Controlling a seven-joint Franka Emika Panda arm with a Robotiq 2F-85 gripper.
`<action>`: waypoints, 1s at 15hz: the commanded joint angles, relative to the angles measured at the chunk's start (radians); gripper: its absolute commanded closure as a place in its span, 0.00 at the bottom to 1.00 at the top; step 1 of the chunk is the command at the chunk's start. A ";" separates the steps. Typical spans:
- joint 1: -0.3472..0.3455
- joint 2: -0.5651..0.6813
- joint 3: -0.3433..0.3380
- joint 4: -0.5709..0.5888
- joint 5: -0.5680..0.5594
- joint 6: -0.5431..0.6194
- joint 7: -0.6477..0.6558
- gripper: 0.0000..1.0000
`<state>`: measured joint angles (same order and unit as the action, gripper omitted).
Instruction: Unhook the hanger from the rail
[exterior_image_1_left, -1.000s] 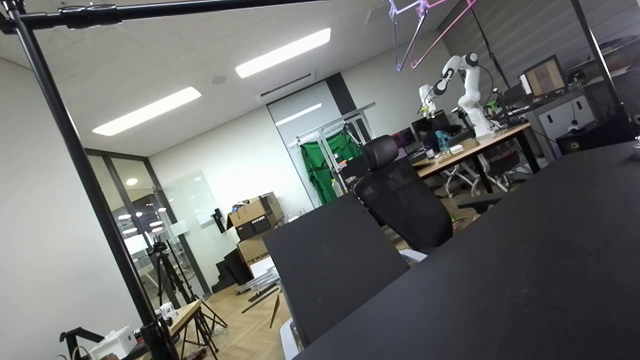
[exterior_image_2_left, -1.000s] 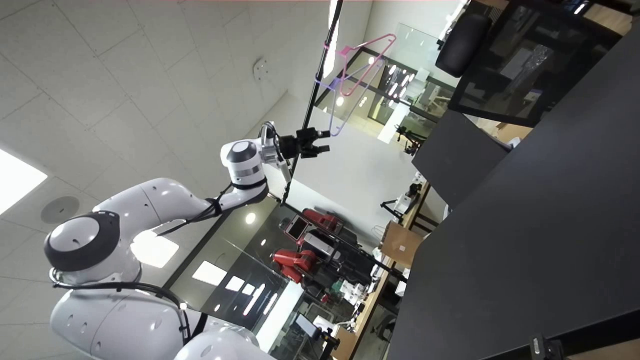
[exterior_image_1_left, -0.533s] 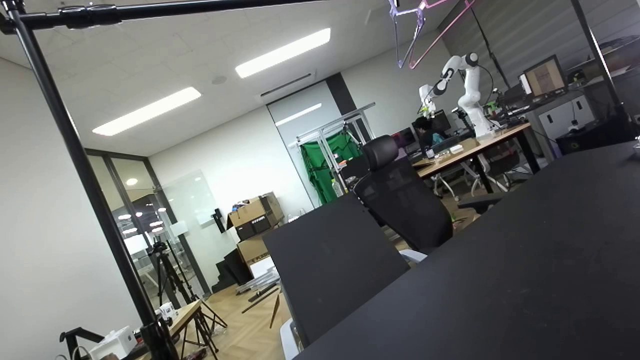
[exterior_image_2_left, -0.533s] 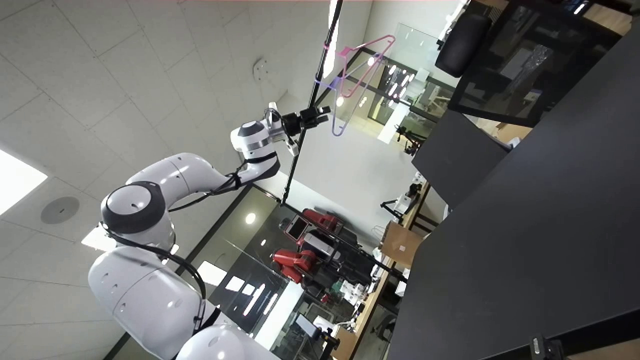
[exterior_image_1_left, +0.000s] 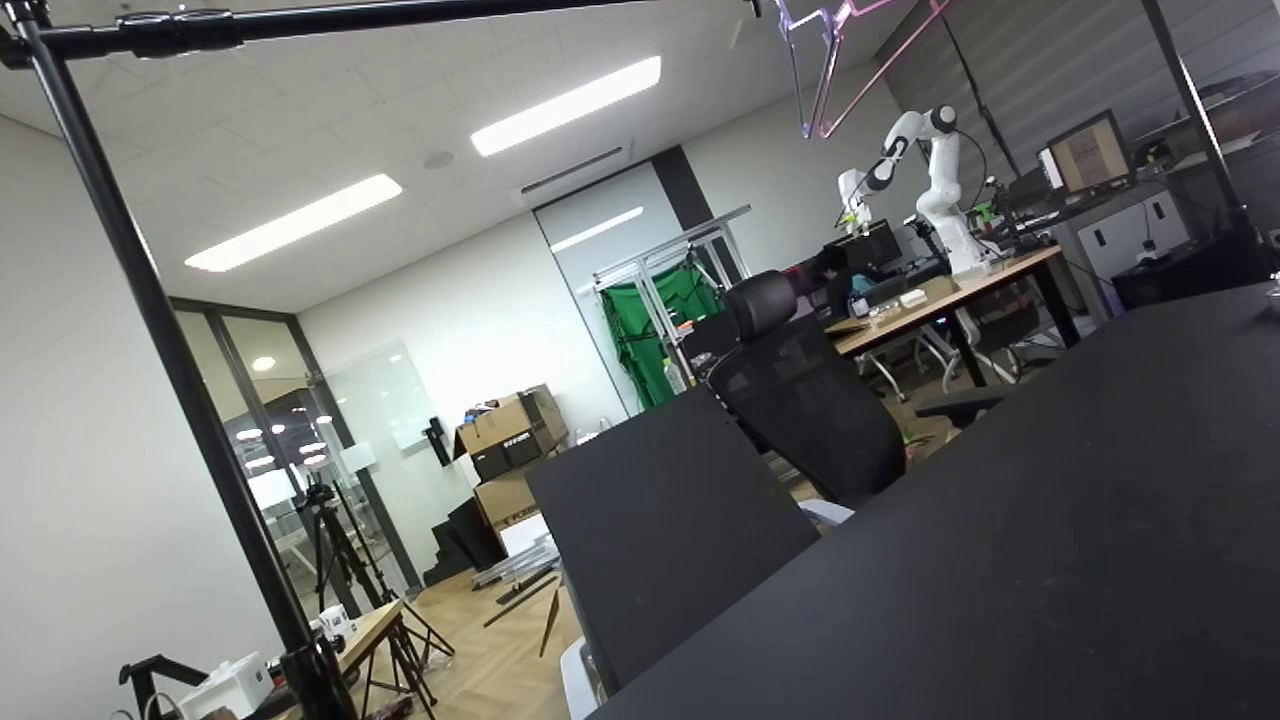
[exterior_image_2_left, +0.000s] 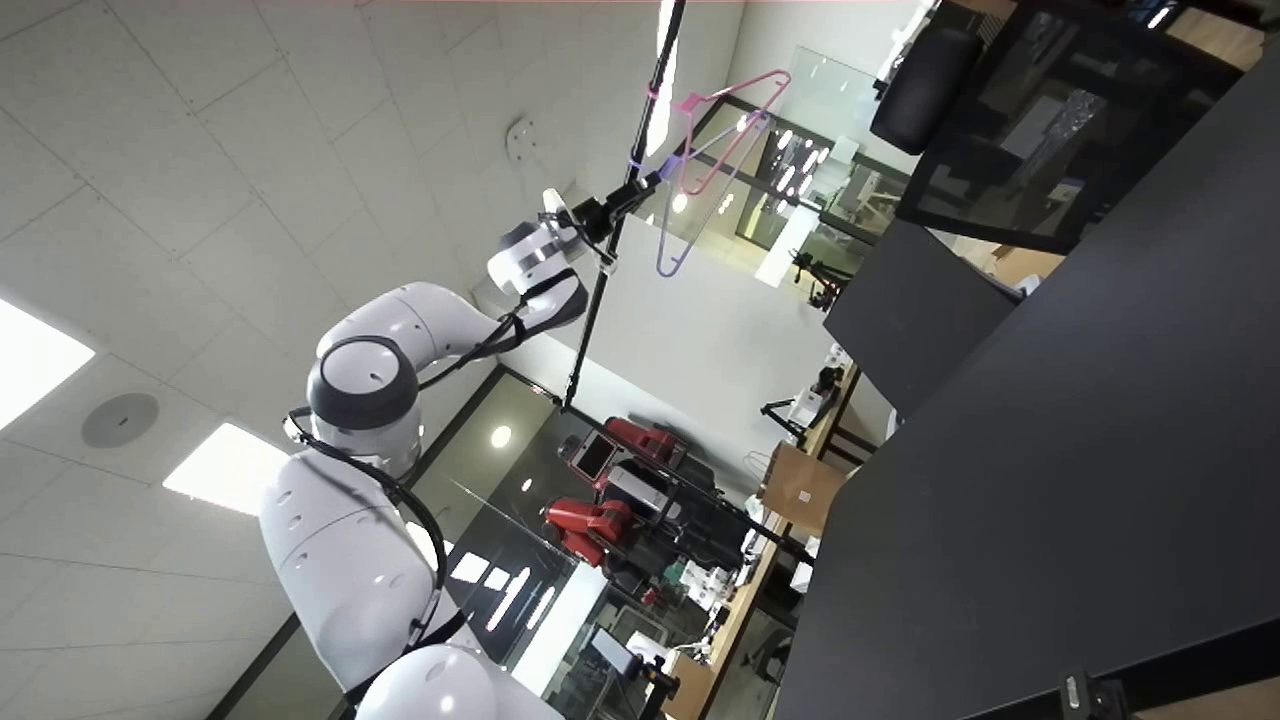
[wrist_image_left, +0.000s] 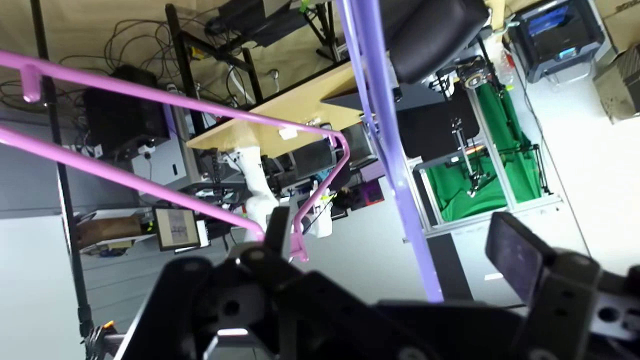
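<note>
Gripper (wrist_image_left: 394, 232) has neared the hanger (wrist_image_left: 389, 135), fingers wide apart; hanger's long bar slants; hook seemingly points to the rail (exterior_image_1_left: 400, 14).

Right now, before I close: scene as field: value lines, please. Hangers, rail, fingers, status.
target: lavender hanger
hangs_on: rail, black crossbar
neighbour: pink hanger, on the same rail, farther from the fingers
fingers_state: apart, lavender hanger showing in the gap in the wrist view
contact: cannot tell
status: not yet unhooked
</note>
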<state>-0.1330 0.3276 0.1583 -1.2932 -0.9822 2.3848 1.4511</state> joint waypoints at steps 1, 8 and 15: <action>0.050 0.142 -0.035 0.206 -0.095 -0.079 0.053 0.25; 0.076 0.270 -0.052 0.356 -0.118 -0.137 0.014 0.69; 0.107 0.275 -0.049 0.394 -0.122 -0.161 0.001 1.00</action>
<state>-0.0514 0.5879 0.1160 -0.9554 -1.0889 2.2609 1.4555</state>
